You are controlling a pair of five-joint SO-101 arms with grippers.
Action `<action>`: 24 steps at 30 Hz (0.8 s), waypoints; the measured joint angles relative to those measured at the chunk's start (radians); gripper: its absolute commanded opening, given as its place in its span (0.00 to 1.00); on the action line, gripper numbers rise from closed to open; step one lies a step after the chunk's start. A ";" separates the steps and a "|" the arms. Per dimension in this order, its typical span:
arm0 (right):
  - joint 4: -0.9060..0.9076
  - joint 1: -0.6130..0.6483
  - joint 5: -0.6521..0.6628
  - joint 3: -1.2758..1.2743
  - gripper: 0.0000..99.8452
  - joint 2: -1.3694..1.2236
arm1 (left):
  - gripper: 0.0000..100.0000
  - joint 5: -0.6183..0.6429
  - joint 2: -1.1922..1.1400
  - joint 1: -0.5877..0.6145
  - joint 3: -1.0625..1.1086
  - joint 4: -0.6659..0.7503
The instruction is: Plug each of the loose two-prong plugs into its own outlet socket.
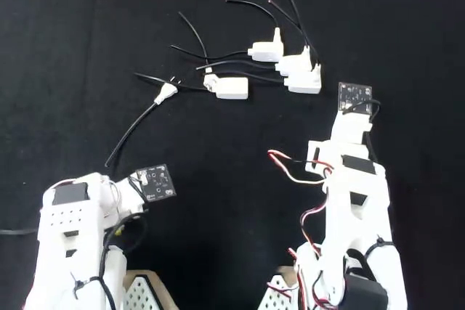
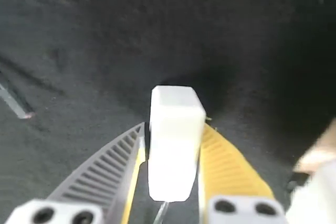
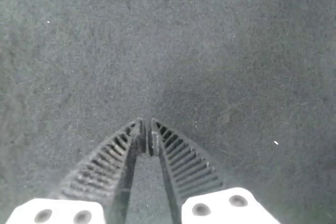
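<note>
Table (image 1: 58, 56) covered in black cloth, lying flat. Four white outlet sockets grouped toward far centre: first socket (image 1: 232, 88) lying alone, second socket (image 1: 267, 50) beyond it, third socket (image 1: 296, 62) and fourth socket (image 1: 306, 82) touching each other at the right of the group. Loose two-prong plug (image 1: 166, 93) lying left of the first socket, black cable (image 1: 131, 133) trailing toward the near left. Thin black leads (image 1: 195, 33) fanning from the sockets toward the far edge.
</note>
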State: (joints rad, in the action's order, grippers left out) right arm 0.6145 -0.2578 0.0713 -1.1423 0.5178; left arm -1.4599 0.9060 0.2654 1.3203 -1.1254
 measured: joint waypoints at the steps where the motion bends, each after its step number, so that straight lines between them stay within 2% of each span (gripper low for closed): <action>1: 0.000 0.000 0.000 0.000 0.01 0.000 | 0.15 0.008 0.000 -0.005 -0.012 -0.028; 4: 0.000 0.000 0.000 0.000 0.01 0.000 | 0.15 0.052 0.000 -0.006 -0.077 -0.110; 7: 0.000 0.000 0.000 0.000 0.01 0.000 | 0.15 0.226 0.000 -0.055 -0.149 -0.112; 11: 0.000 0.000 0.000 0.000 0.01 0.000 | 0.15 0.546 -0.005 -0.157 -0.180 0.021; 13: 0.000 0.000 0.000 0.000 0.01 0.000 | 0.15 0.643 -0.011 -0.212 -0.180 0.103; 17: 0.000 0.000 0.000 0.000 0.01 0.000 | 0.15 0.683 -0.101 -0.304 -0.180 0.242; 20: 0.000 0.000 0.000 0.000 0.01 0.000 | 0.15 0.717 -0.253 -0.311 -0.196 0.345; 24: 0.000 0.000 0.000 0.000 0.01 0.000 | 0.15 0.755 -0.531 -0.311 -0.356 0.354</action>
State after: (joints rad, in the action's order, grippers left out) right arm 0.6145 -0.2578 0.0713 -1.1423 0.5178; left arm -0.7050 0.3751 -0.0460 0.9643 -0.7710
